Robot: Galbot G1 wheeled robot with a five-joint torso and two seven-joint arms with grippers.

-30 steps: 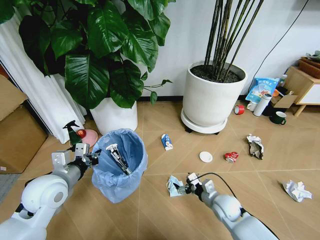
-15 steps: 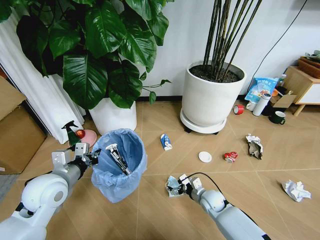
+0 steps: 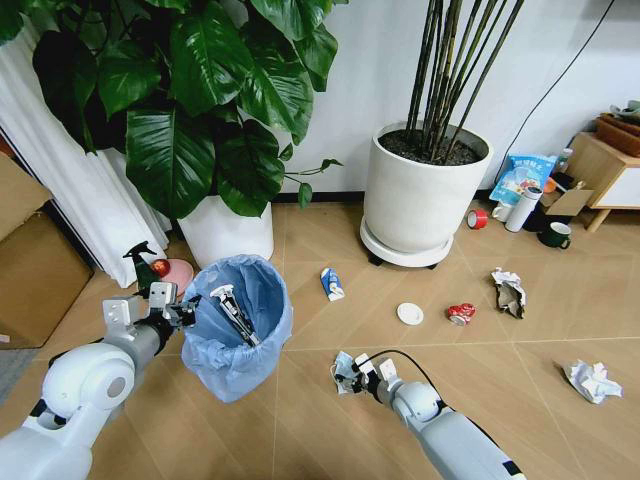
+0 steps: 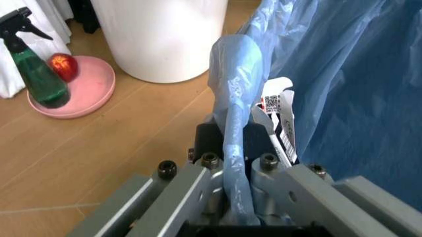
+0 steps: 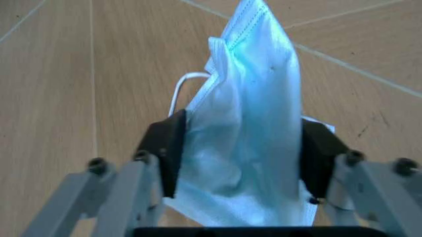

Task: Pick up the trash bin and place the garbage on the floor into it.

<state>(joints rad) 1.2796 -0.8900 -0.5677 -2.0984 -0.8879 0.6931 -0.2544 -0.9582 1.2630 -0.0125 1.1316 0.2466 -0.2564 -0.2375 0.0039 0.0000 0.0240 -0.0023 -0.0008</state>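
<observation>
The left end effector (image 3: 185, 311) is clamped on the bag-lined rim of the trash bin (image 3: 238, 325), at near left. The right end effector (image 5: 238, 163) straddles a face mask (image 5: 254, 123) on the floor, pads touching its edges. The soft mask could slip out if the grip stays loose.

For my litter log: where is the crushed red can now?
In the head view, the crushed red can lies on the wooden floor, right of the white round lid, before the bamboo pot.
</observation>
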